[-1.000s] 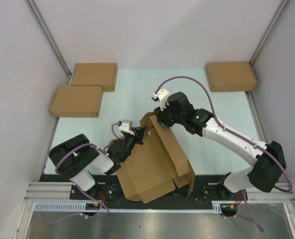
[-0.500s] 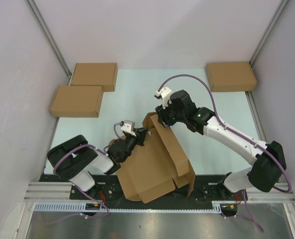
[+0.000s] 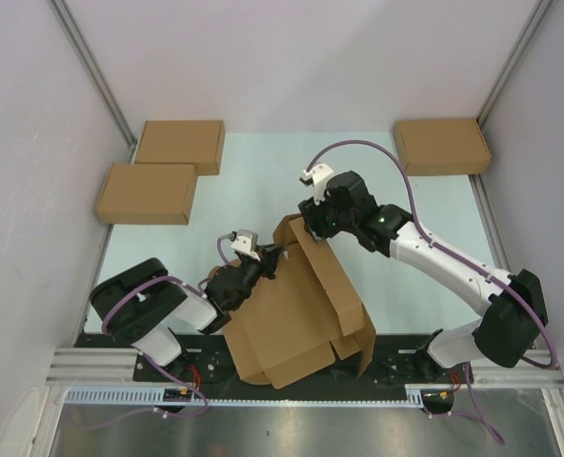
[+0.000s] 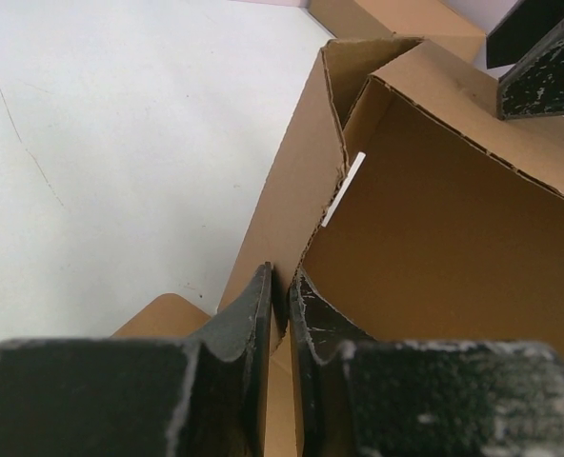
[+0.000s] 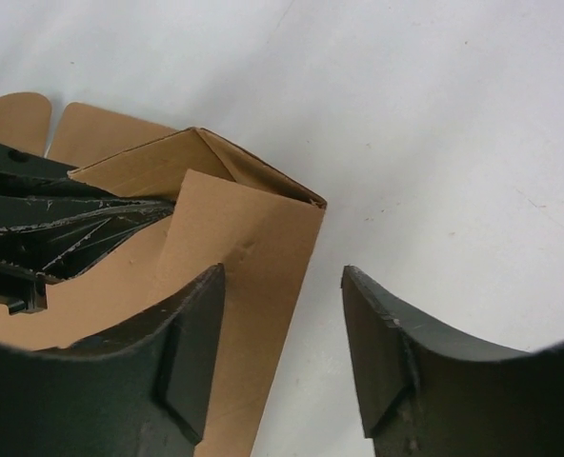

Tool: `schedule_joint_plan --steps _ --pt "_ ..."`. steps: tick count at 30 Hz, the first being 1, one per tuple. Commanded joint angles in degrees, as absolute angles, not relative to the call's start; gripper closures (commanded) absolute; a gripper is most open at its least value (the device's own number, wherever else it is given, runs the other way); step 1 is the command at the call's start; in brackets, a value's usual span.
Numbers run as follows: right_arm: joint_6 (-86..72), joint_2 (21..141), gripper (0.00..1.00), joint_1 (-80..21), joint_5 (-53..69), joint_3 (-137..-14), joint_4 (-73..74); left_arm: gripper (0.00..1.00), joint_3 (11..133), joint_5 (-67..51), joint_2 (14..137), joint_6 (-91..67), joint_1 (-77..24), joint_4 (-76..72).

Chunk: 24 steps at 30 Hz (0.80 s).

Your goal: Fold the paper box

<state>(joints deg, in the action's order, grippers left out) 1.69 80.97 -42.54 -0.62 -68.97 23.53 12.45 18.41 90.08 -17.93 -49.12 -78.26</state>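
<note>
Half-folded brown corrugated cardboard paper box (image 3: 292, 314) at pale green desk (image 3: 253, 181) near edge (flaps up); left jaws at its left wall, right jaws at far corner.

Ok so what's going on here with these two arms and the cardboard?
The two arms are folding a box at the near edge of the table. The left gripper pinches one upright wall near a corner. The right gripper hangs open over that corner, one finger above the cardboard, gripping nothing. Three closed boxes sit at the far side.
</note>
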Motion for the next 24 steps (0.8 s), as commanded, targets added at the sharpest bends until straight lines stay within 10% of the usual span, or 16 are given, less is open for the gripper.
schedule_joint_plan --steps 1,24 --pt "0.44 80.86 0.4 -40.61 -1.15 -68.12 24.17 0.86 13.01 15.64 88.95 -15.73 -49.75 -98.62" --pt "-5.98 80.86 0.41 -31.91 22.06 -66.36 21.8 0.74 12.57 16.17 87.8 -15.29 -49.75 -98.0"
